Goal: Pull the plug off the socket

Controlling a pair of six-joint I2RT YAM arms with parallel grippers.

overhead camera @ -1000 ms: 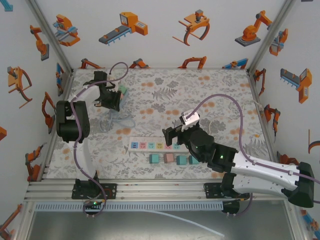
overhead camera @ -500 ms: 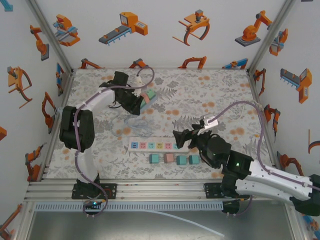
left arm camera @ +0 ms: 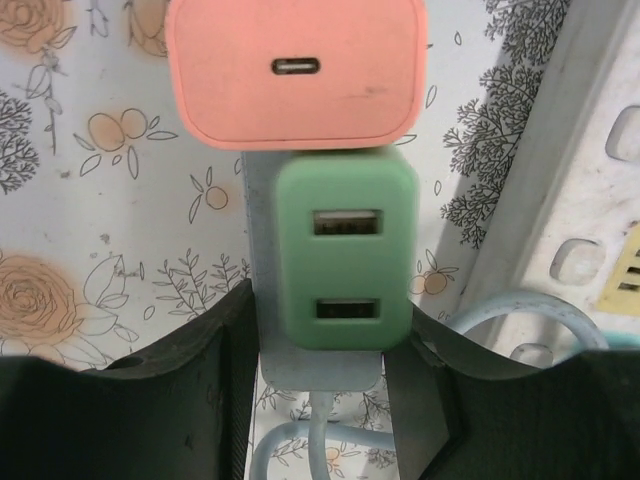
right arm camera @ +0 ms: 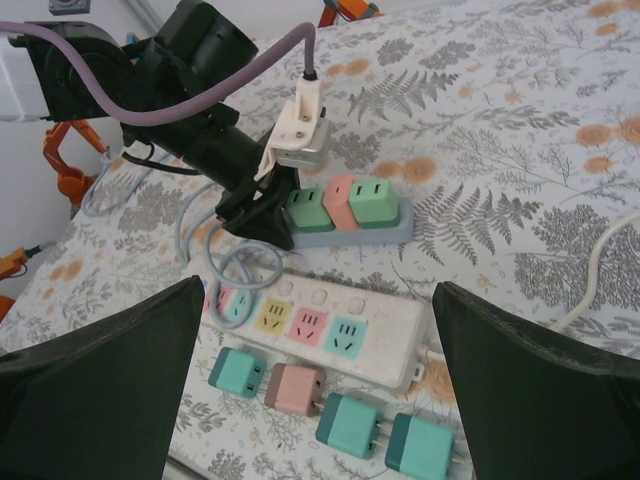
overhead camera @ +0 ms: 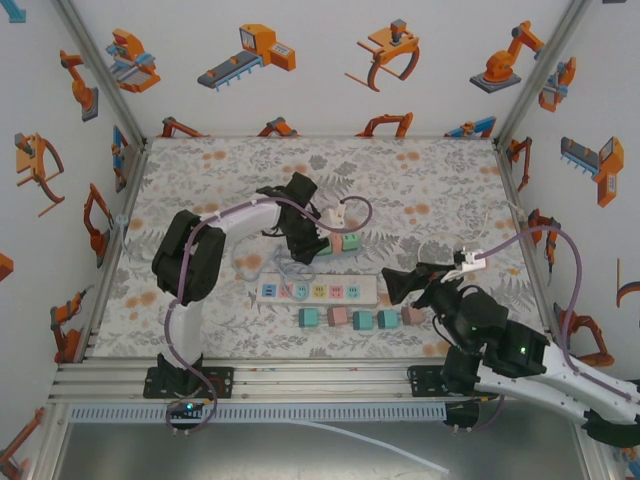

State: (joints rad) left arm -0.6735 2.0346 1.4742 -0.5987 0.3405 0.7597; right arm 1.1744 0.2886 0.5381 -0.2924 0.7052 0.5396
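Looking from above, we see the left gripper [overhead camera: 315, 245] near the middle of the table [overhead camera: 200, 170]. Its two fingers [left arm camera: 120, 400] squeeze the end of a small grey socket strip [left arm camera: 320, 368]. Three plugs sit pushed into that strip: a green plug [left arm camera: 345, 250] right by the fingers, then a pink plug [left arm camera: 295, 70], then a second green plug [right arm camera: 375, 200]. A pale cable [right arm camera: 215, 262] curls on the table beside it. Closer to the near edge lies a long white power strip [overhead camera: 317, 291], and in front of it we count five loose plugs [overhead camera: 362, 320] in a row. Over to the right, the right gripper [overhead camera: 400, 284] hangs just past the right end of the white strip, with its fingers [right arm camera: 100, 380] spread wide apart.
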